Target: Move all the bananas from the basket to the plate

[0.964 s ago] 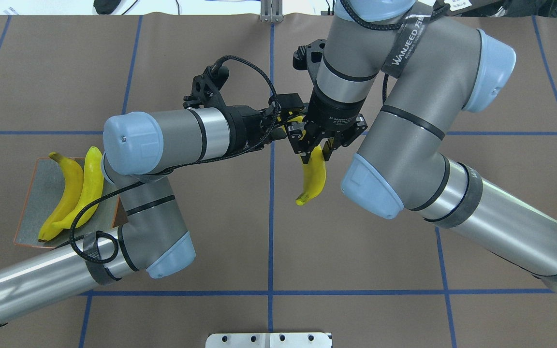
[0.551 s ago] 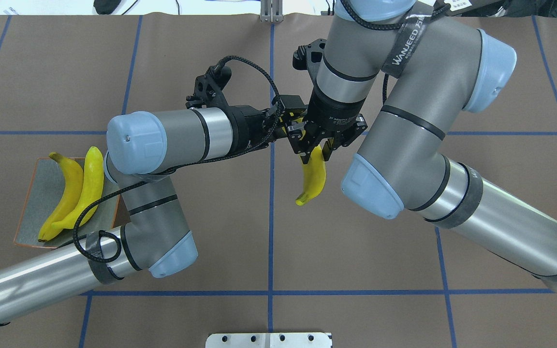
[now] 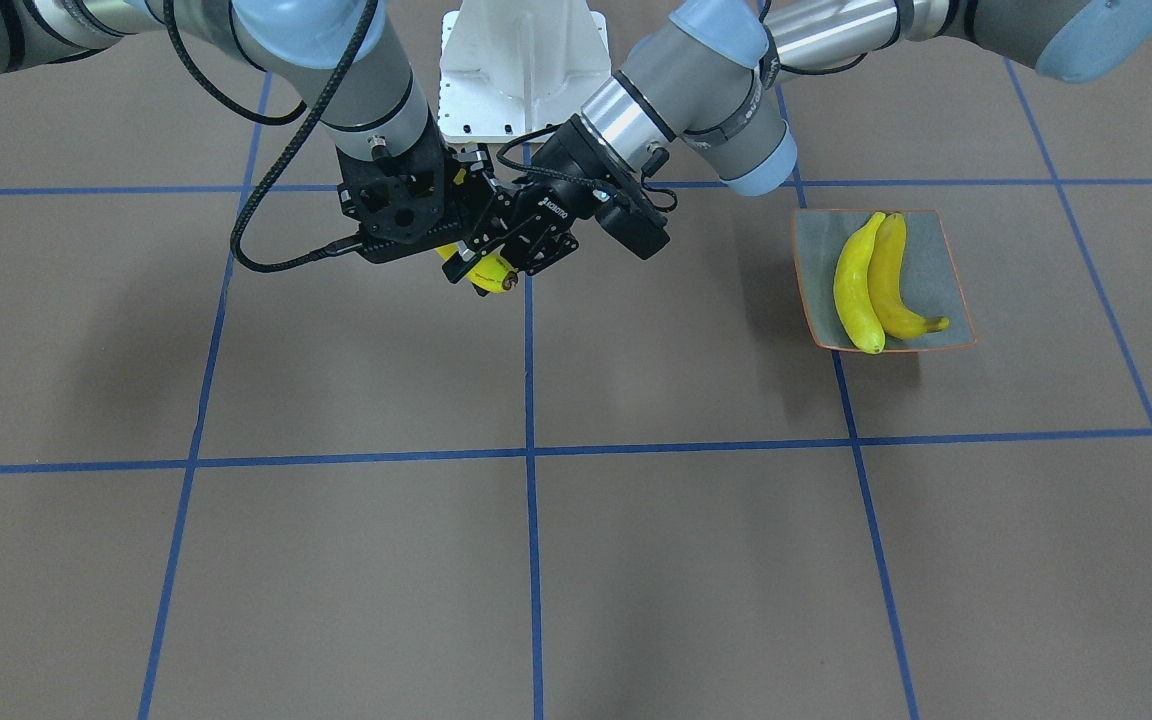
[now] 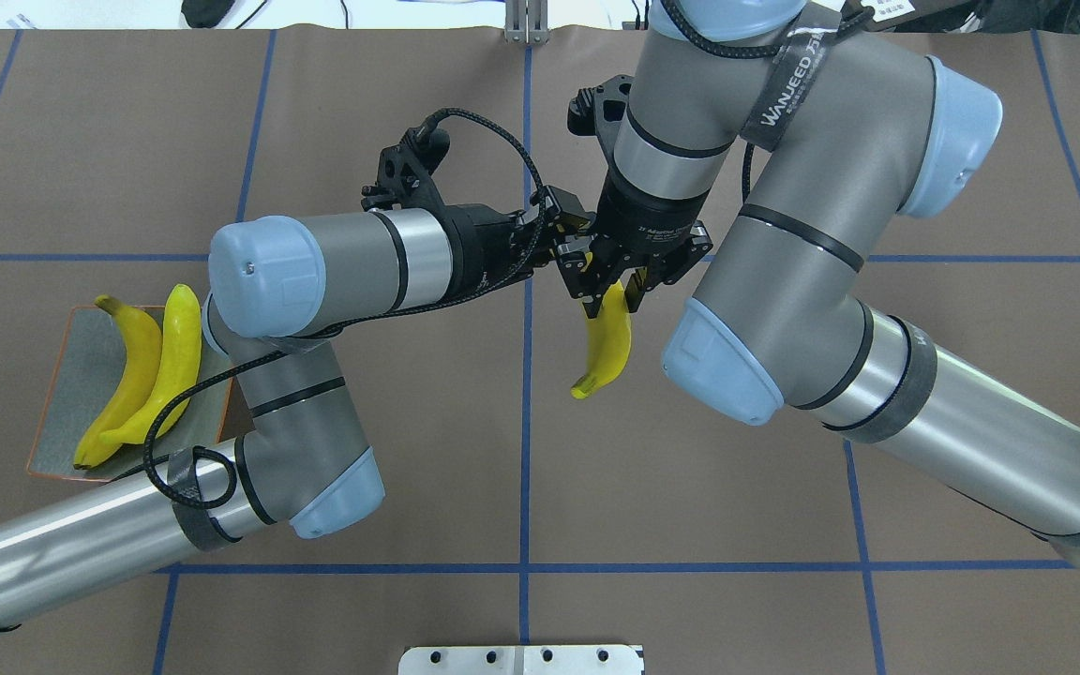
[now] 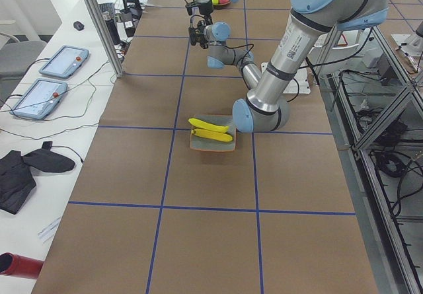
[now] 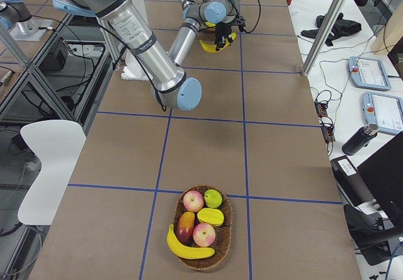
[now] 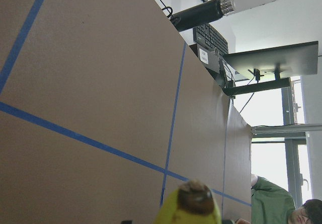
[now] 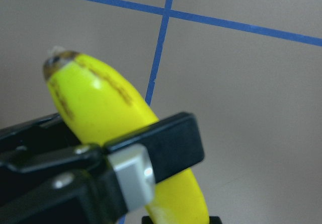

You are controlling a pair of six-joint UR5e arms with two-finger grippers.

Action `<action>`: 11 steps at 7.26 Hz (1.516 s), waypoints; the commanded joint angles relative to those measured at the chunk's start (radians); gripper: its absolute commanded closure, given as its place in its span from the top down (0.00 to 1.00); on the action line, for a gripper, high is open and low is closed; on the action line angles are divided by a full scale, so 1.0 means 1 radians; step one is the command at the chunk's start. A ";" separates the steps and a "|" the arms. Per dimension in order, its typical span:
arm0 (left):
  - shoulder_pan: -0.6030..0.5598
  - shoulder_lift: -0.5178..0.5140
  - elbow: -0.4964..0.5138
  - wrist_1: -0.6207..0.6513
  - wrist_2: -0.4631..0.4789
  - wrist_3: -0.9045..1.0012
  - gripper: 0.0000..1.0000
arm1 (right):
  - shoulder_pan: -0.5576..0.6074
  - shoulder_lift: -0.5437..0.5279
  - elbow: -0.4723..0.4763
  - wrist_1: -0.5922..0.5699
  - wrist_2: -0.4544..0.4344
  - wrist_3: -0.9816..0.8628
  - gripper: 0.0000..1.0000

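Aloft, banana inside right gripper.

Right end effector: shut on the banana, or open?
Shut on the banana: wrist view shows a finger pressed across it; overhead it hangs from the right end effector.

Brown surface is crossed by blue tape grid. Near robot's left end, plate is set; at right end, well apart, wicker basket. White base is seated at robot's edge.
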State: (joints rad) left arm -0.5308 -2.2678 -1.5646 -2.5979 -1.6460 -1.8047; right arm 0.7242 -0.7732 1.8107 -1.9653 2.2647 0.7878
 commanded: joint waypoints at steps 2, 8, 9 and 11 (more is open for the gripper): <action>0.000 -0.001 -0.002 -0.002 -0.002 -0.016 0.00 | 0.001 -0.005 0.001 0.003 0.006 -0.001 0.55; -0.006 0.005 0.015 -0.002 -0.003 -0.004 0.00 | 0.046 -0.029 0.074 0.000 0.044 0.042 1.00; -0.023 0.005 0.032 -0.002 -0.005 -0.004 0.00 | 0.046 -0.067 0.125 0.000 0.044 0.044 1.00; -0.046 0.005 0.063 -0.001 -0.011 -0.004 0.00 | 0.082 -0.104 0.200 -0.012 0.047 0.045 1.00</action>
State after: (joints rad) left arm -0.5623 -2.2627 -1.5198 -2.5992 -1.6538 -1.8086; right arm 0.7840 -0.8531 1.9613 -1.9697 2.3099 0.8314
